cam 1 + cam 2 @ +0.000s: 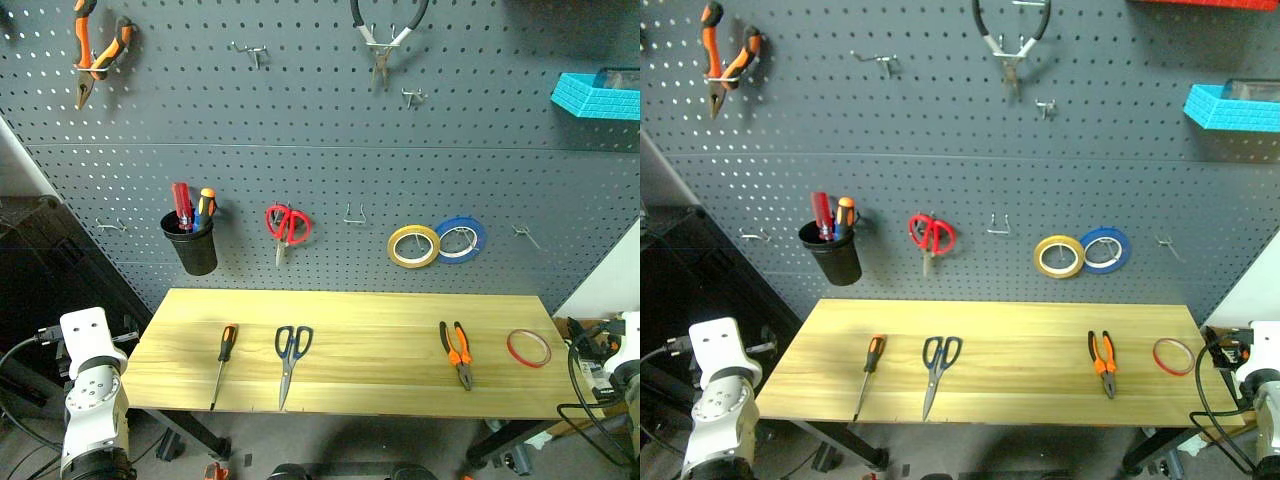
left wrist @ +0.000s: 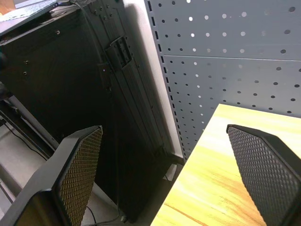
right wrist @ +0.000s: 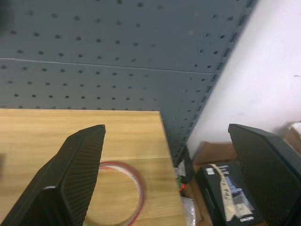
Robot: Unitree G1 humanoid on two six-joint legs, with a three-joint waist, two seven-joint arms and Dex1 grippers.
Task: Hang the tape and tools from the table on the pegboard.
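Hands (image 2: 164,174) (image 3: 164,174) wide open, empty | tape (image 1: 528,347): thin red ring (see-through centre); flat on table (image 1: 380,310)

Three rolls of tape (image 1: 528,347), three pliers (image 1: 456,353), three screwdrivers (image 1: 224,358) (two in a cup (image 1: 192,247)), two scissors (image 1: 292,352).

Both grippers hang spread wide off the table (image 1: 350,385) ends, nothing between their fingers: the left gripper (image 2: 171,176) flanks the table's left corner, with a black case (image 2: 70,94) close on its outer side. Ahead of the right gripper (image 3: 167,176) the tape (image 3: 123,188) lies flat, the pegboard (image 3: 117,56) rising behind it and a box (image 3: 225,193) outboard
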